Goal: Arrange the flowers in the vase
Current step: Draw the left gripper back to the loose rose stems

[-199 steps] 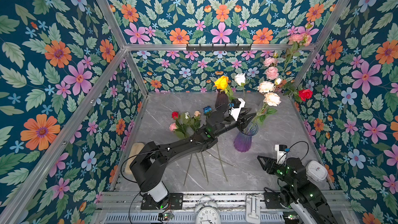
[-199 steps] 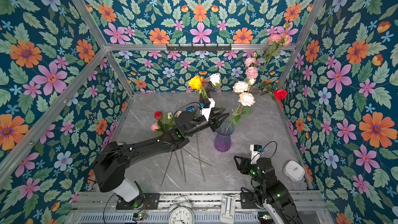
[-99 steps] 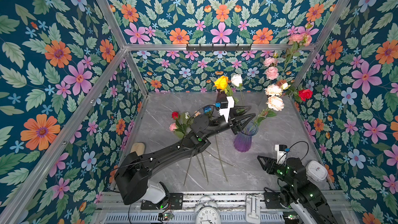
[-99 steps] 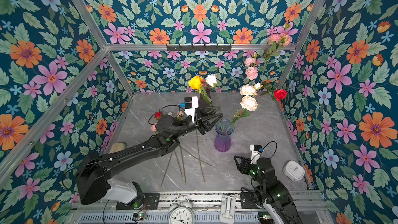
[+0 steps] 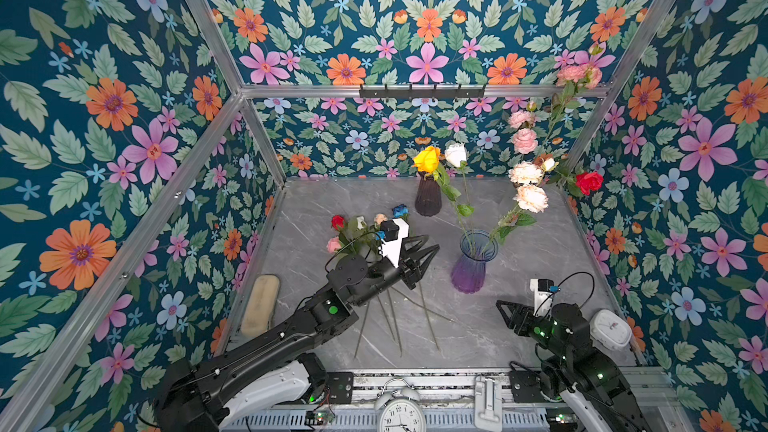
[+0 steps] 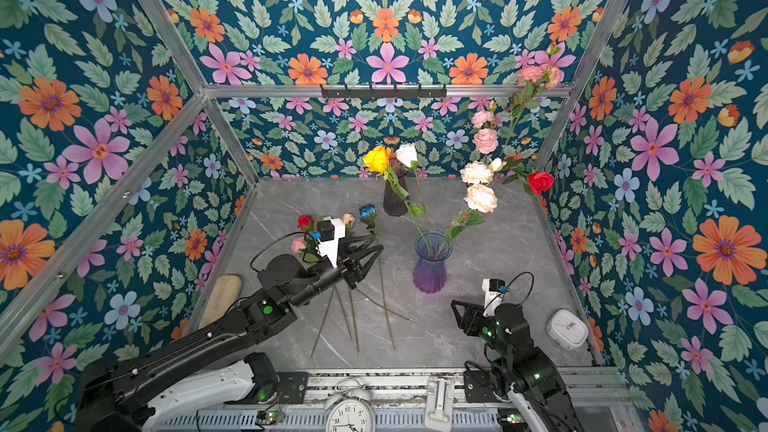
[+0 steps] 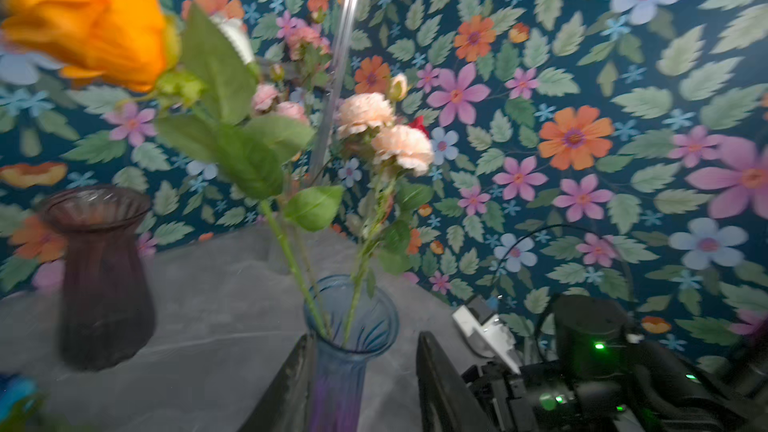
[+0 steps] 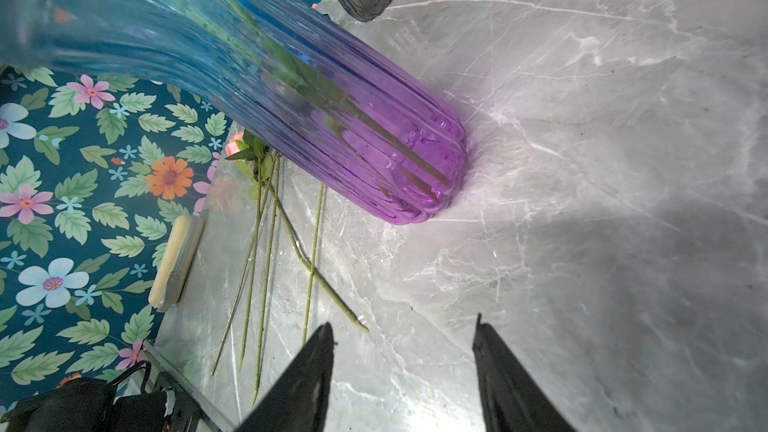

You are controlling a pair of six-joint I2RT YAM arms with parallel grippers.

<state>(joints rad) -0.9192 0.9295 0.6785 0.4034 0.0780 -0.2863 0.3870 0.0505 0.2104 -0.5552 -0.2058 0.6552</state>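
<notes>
L end effector [image 5: 431,243] back from vase [image 5: 468,273], jaws apart, empty; 5 flowers [image 5: 337,221] on tbl [image 5: 540,268].

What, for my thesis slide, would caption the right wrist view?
Open right gripper above marble tabletop, facing the blue-to-purple glass vase; loose flower stems lie nearby.

The only writing I can read is the ring of black hour numerals on the white dial of the twin-bell alarm clock [image 5: 401,415], on the rail in front of the blue-and-purple vase [image 5: 471,261]. 12 stands at the top, with 11, 10 and 9 on one side and 1 and 2 on the other. The small white clock [image 5: 611,328] right of that vase has marks too small to read.
</notes>
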